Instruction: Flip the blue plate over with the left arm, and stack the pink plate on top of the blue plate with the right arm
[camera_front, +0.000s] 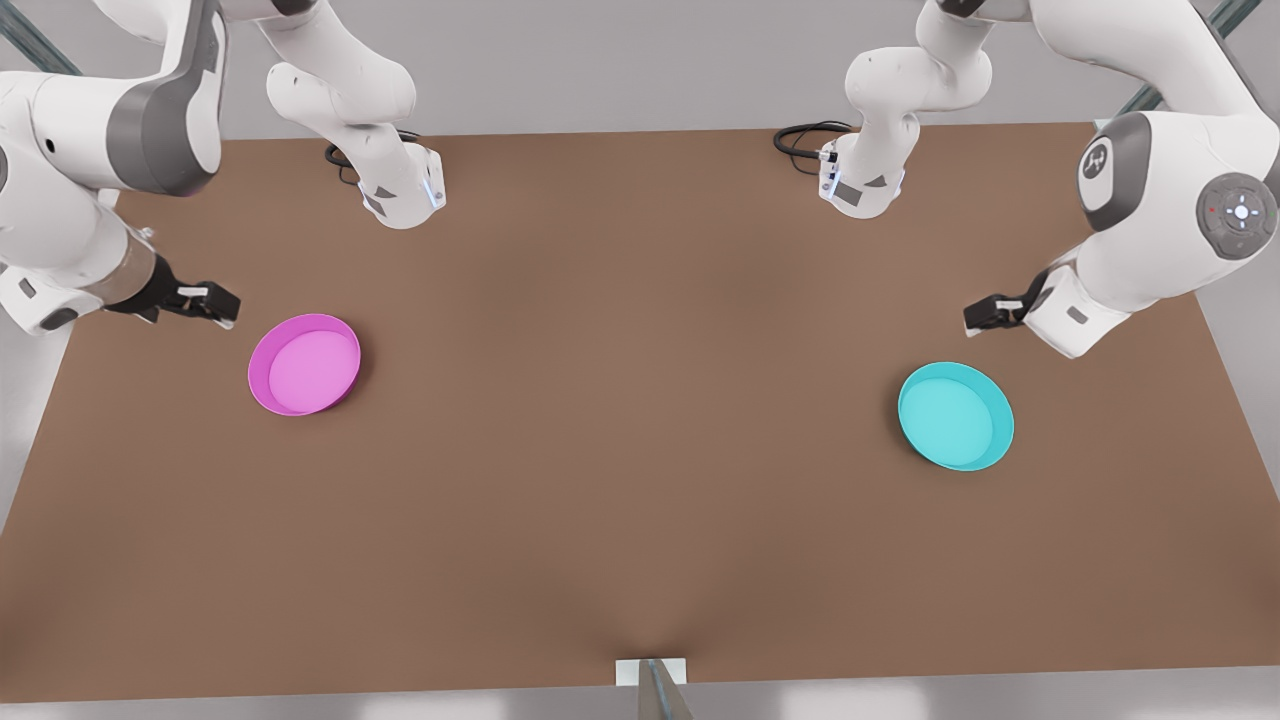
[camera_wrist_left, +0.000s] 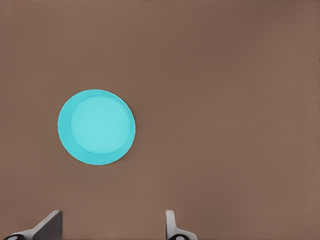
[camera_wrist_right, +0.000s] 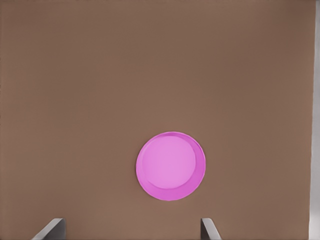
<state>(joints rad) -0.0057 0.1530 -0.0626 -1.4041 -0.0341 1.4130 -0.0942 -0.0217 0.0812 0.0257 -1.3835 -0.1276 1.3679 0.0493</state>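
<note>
My left gripper (camera_front: 975, 318) hung spread above the blue plate (camera_front: 955, 416), frame right | right gripper (camera_front: 222, 305) spread beside the pink plate (camera_front: 304, 364), frame left | both plates rim-up on the table (camera_front: 620, 420).

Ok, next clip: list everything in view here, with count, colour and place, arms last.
blue plate: one, turquoise, open side up, on the front view's right of the table, apart from the other plate.
pink plate: one, magenta, open side up, on the front view's left of the table.
table: one, brown, under both plates.
cables: two, black, looped at the arm bases on the table's far edge.
left gripper: one, black, jaws open, empty, hovering near the blue plate.
right gripper: one, black, jaws open, empty, hovering beside the pink plate.
</note>
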